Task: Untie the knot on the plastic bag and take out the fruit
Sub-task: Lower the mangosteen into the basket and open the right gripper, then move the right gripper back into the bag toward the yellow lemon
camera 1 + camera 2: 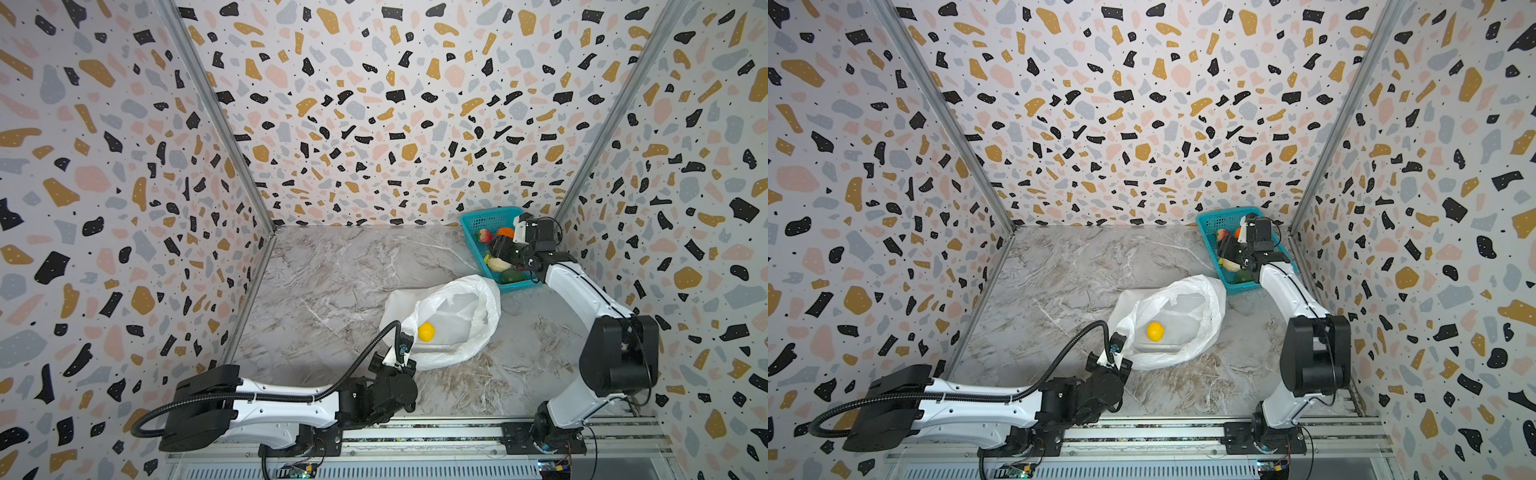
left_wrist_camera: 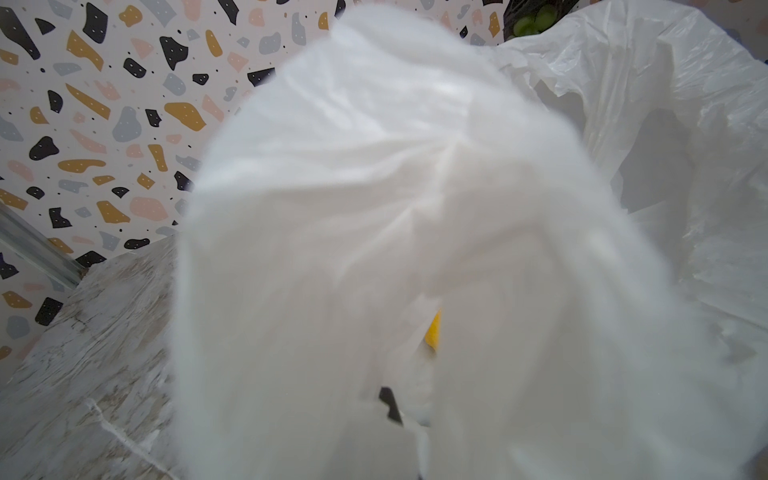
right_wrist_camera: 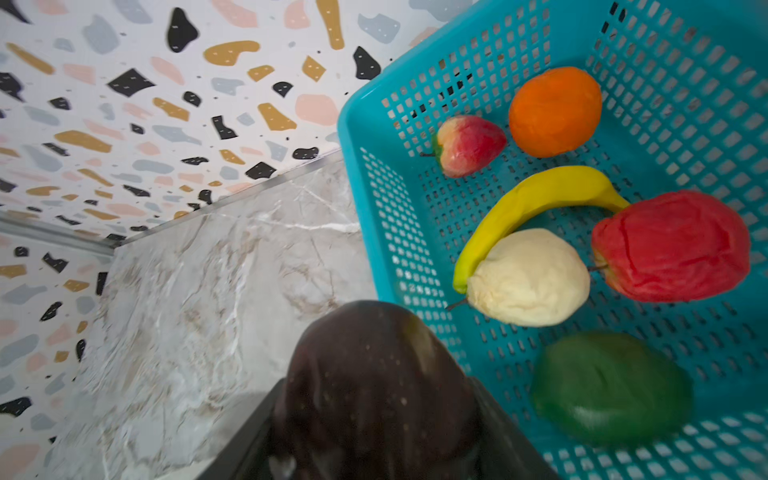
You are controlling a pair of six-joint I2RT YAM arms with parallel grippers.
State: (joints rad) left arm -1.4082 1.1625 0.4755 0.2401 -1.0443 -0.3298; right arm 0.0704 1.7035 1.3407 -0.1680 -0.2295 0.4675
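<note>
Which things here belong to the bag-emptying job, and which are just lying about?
Job: plastic bag; lemon in it; dark purple-brown fruit in right tool; left tool gripping bag; orange, banana in teal basket.
Lying about: marble tabletop; patterned walls; metal rail.

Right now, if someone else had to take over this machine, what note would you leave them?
Left hand: shut on the rim of the plastic bag, holding its mouth open.
Right hand: grips a dark purple-brown fruit over the teal basket.
Done: bag open, no knot to be seen. The orange, banana, red fruit, beige fruit, green fruit and pinkish fruit lie in the basket.
Left: release the dark fruit, then fetch the lemon, the only one seen in the bag.
</note>
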